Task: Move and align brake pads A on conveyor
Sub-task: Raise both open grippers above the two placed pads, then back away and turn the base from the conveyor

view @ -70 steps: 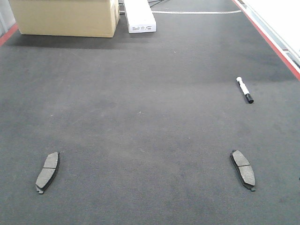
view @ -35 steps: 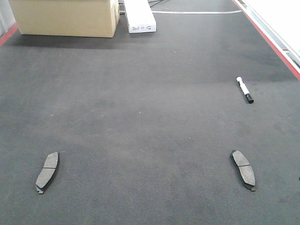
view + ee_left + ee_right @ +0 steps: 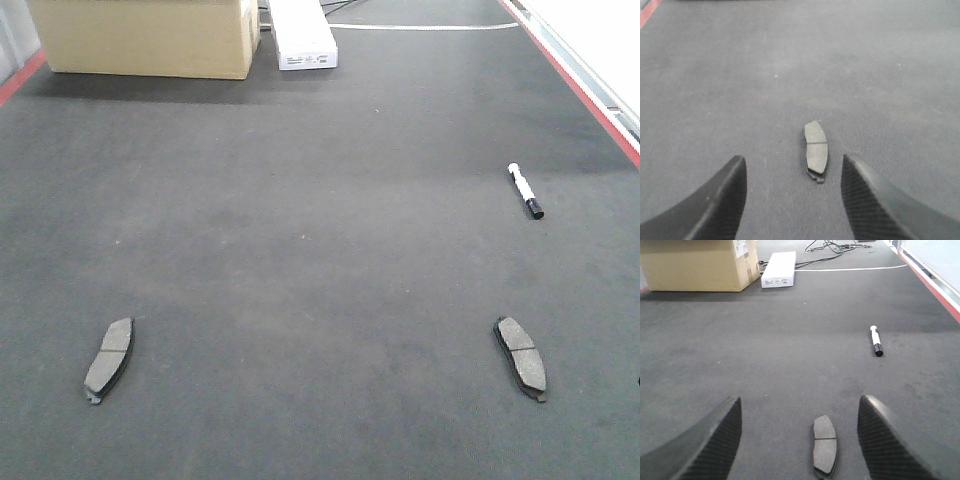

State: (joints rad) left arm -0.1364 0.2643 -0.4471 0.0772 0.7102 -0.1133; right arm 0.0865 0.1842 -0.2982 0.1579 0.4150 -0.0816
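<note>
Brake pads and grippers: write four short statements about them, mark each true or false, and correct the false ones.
1. The left brake pad and the right brake pad lie far apart on the conveyor. True.
2. The left gripper is shut on a pad. False: it is open, and the left brake pad lies untouched on the conveyor.
3. The right gripper is open. True.
4. The marker pen rests on the right brake pad. False: it lies apart from it, farther up the conveyor.
</note>
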